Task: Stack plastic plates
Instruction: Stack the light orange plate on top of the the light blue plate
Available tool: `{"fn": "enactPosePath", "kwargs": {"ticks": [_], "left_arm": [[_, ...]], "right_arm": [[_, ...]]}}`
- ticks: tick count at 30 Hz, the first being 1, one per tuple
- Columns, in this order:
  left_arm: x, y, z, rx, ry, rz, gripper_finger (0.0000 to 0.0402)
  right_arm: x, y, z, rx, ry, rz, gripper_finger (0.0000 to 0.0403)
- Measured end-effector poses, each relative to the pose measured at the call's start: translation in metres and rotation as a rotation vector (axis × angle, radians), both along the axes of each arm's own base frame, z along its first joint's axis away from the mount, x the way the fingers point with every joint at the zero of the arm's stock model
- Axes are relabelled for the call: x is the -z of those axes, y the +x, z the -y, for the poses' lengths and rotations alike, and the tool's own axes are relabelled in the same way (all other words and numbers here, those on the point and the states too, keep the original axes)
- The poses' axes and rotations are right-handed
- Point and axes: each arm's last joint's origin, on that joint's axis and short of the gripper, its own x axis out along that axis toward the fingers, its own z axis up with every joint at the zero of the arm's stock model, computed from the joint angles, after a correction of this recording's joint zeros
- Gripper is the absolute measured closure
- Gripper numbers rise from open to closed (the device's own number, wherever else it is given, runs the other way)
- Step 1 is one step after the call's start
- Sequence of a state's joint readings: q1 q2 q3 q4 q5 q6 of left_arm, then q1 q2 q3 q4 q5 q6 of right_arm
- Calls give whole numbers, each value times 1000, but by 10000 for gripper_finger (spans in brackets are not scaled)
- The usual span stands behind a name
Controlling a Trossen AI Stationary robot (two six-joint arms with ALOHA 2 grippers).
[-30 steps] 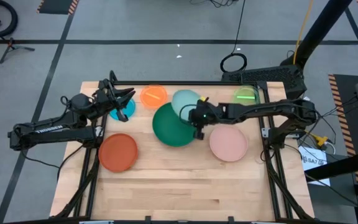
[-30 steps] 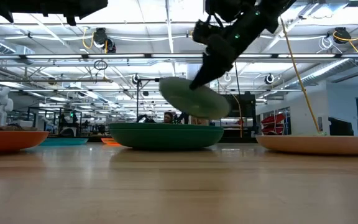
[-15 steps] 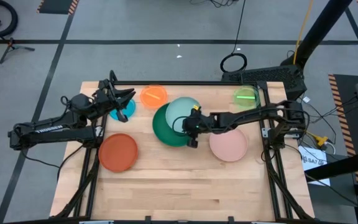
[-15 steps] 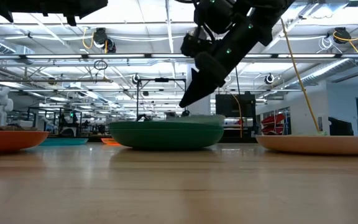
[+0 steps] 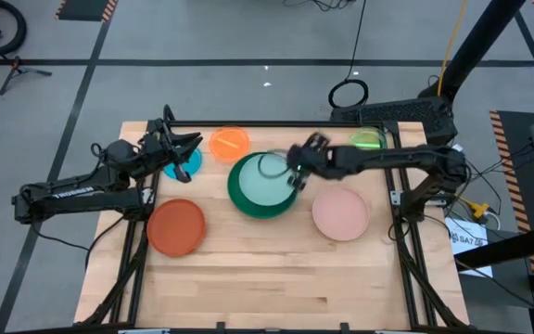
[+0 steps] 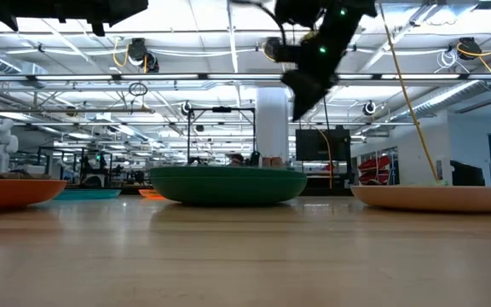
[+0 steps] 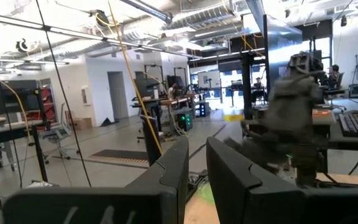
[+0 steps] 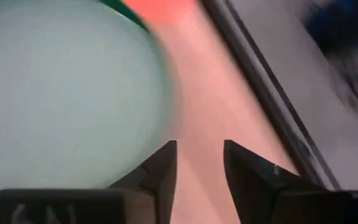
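Your right pincer (image 5: 297, 167) has let go of the pale mint plate (image 5: 269, 180) and lifted clear; half a second ago it was low over the dark green plate (image 5: 239, 190), now it sits up at that plate's far right edge with its fingers apart and empty. From above, the mint plate lies inside the green one, roughly centred, so that stacking step looks done. The pink plate (image 5: 341, 213) lies just right of the green one, the orange-red plate (image 5: 175, 226) to its near left, the small orange plate (image 5: 229, 142) just beyond it, the lime green plate (image 5: 367, 141) far right. Your left pincer (image 5: 185, 147) waits over the blue plate (image 5: 182, 163), left of the green plate; you cannot tell its grip from here.

At tabletop (image 6: 245, 256) height, the right pincer (image 6: 307, 101) hangs well above the green plate (image 6: 228, 185); the mint plate is hidden below the rim.

The left wrist view shows that arm's fingers (image 7: 166, 171) with a narrow gap, nothing between them.

The right wrist view looks down on the mint plate (image 8: 61, 93), fingers (image 8: 157, 168) spread beside it. The lime green plate is probably your next pick.
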State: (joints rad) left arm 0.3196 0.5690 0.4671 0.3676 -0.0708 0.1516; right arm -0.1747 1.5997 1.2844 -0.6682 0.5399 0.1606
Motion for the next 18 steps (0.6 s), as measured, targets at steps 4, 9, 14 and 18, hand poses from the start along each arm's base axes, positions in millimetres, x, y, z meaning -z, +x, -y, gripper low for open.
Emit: {"fn": "enactPosePath", "kwargs": {"ticks": [4,9,14,18], "left_arm": [[0,0,0,0,0,-1,337],[0,0,0,1,0,-1,337],[0,0,0,-1,8,-4,337],[0,0,0,-6,25,-10,337]], "right_arm": [[5,-48,48,406,44,-143,321],[37,-98,84,766,177,-213,384],[69,-117,99,839,224,-162,395],[83,-124,105,849,243,-119,401]]}}
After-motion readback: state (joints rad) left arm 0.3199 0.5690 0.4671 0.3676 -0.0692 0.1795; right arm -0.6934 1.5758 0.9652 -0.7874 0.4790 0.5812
